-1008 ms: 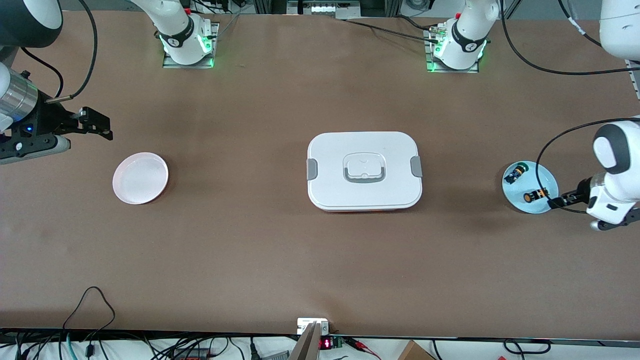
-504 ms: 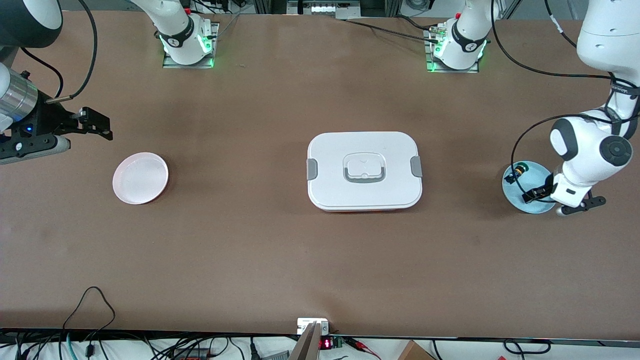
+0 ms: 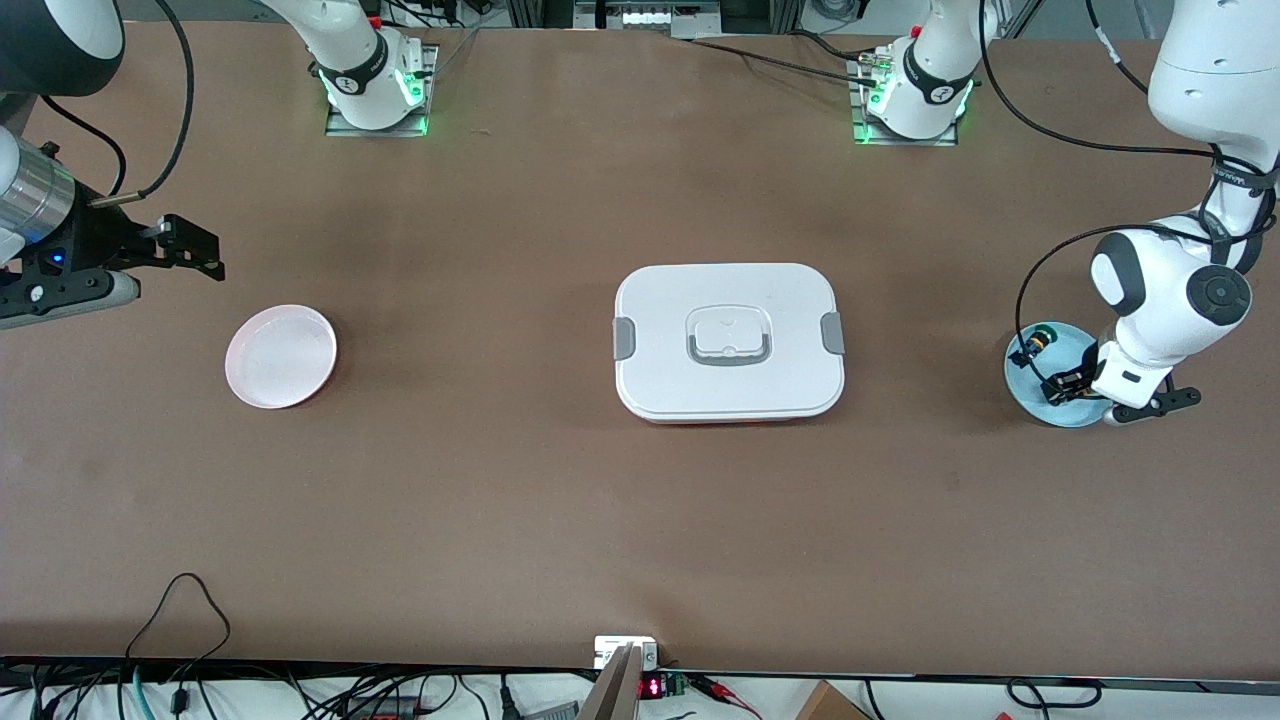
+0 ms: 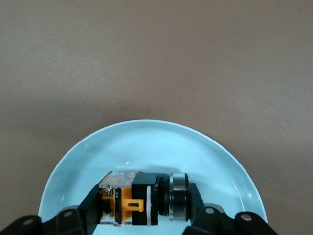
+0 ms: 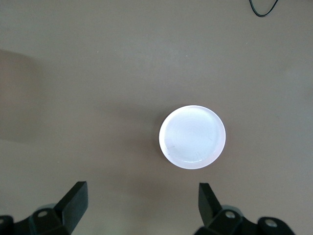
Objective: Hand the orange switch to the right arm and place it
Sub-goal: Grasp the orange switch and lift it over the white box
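- Left wrist view shows my left gripper down in the pale blue dish, its two black fingers pressed against the ends of the orange switch.
- One finger meets the orange-and-black block end of the switch; the other meets its silver-ringed round end.
- The switch lies on its side on the dish floor, clamped between those fingers.
- In the front view, the blue dish sits at the left arm's end of the table, and my left gripper covers the part of it nearer the camera.
- A second small black switch with a green cap lies in the same dish, near the rim farther from the camera, apart from my fingers.
- My right gripper waits in the air at the right arm's end of the table, near the table's edge.
- Its fingers stand wide apart with nothing between them, as the right wrist view shows.
- The white round dish lies on the table near that gripper, at the right arm's end.
- A white lidded box with grey latches and a handle rests at the table's middle, between the two dishes.
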Controlling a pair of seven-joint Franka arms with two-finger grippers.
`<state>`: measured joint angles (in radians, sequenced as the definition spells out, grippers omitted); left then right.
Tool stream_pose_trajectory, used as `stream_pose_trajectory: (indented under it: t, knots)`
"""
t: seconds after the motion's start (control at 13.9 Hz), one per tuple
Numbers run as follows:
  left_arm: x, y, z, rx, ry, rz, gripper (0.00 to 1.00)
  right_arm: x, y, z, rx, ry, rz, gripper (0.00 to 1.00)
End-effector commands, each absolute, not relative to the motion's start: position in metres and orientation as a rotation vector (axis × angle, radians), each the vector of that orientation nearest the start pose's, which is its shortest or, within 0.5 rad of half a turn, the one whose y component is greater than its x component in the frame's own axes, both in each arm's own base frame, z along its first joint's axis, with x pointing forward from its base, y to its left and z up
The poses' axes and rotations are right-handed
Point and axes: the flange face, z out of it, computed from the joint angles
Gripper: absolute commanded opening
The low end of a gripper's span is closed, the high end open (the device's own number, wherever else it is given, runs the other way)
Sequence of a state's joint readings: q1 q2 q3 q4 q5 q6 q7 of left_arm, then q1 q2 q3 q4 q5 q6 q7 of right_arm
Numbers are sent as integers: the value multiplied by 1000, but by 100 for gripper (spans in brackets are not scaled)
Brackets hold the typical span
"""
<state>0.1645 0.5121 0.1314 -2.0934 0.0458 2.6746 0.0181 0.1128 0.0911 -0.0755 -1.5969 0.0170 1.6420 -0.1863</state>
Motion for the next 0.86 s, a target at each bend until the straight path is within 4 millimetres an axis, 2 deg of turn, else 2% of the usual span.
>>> stream_pose_trajectory:
  t: [0.0,0.14,0.22,0.36,0.43,0.5,0.65,0.79]
  knots:
    - [572,164,216,-3045,-146,-83,19,585,24,571,-3097,-335,71,100]
    - [589,155,260,-3057,-121,-49,19,586,24,570,-3097,-335,71,100]
    - [603,144,284,-3078,-71,50,19,586,24,570,-3097,-335,73,100]
    - [629,108,333,-3110,152,223,19,585,24,571,-3097,-335,71,100]
    - [636,89,353,-3121,229,269,19,586,24,571,-3097,-335,68,100]
    - [640,70,367,-3153,264,304,19,586,24,570,-3097,-335,71,100]
    - [637,42,374,-3288,302,372,21,586,24,570,-3097,-335,71,100]
    - [638,-7,380,-3490,608,307,21,586,24,570,-3097,-335,71,100]
